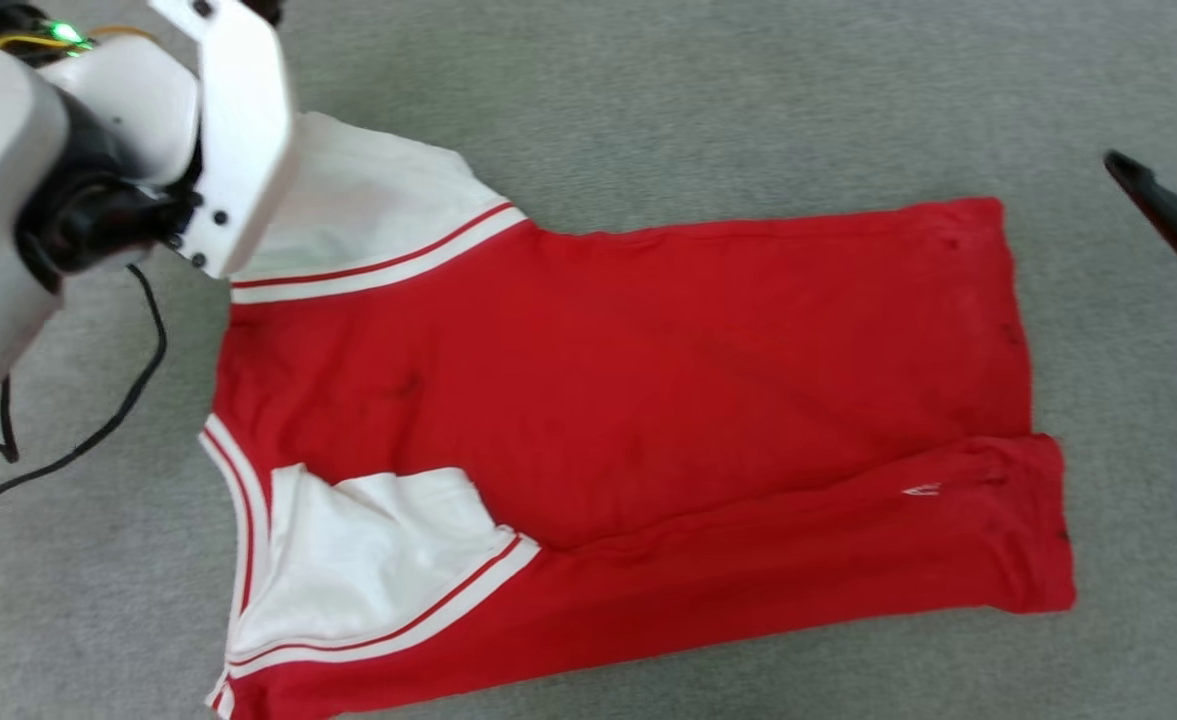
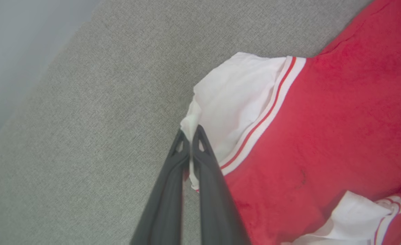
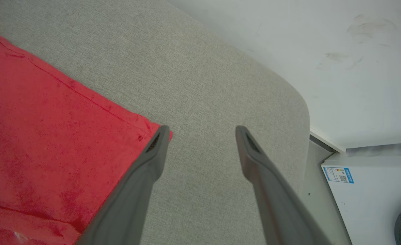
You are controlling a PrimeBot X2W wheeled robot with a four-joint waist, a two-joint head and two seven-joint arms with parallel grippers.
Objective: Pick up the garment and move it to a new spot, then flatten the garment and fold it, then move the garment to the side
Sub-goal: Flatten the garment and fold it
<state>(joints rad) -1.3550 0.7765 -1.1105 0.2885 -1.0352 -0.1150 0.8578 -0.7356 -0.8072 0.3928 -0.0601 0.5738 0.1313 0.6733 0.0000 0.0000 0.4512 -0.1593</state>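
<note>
Left claw (image 2: 190, 132) clamped on garment (image 2: 323, 119) sleeve edge, right claw (image 3: 202, 131) spread near hem

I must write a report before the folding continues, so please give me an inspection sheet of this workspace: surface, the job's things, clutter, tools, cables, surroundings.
Surface: grey woven surface; a rounded corner is seen in the right wrist view.
Job's things: garment spread out, plain red face up; one long edge folded over, near sleeve folded onto the red body.
Clutter: nothing seen.
Grippers: left tool shut on the edge of the far sleeve; right tool open, holding nothing, by the garment's hem corner.
Cables: black cable runs loose below the left arm, beside the garment.
Surroundings: pale area beyond the surface; white box with a blue label.
</note>
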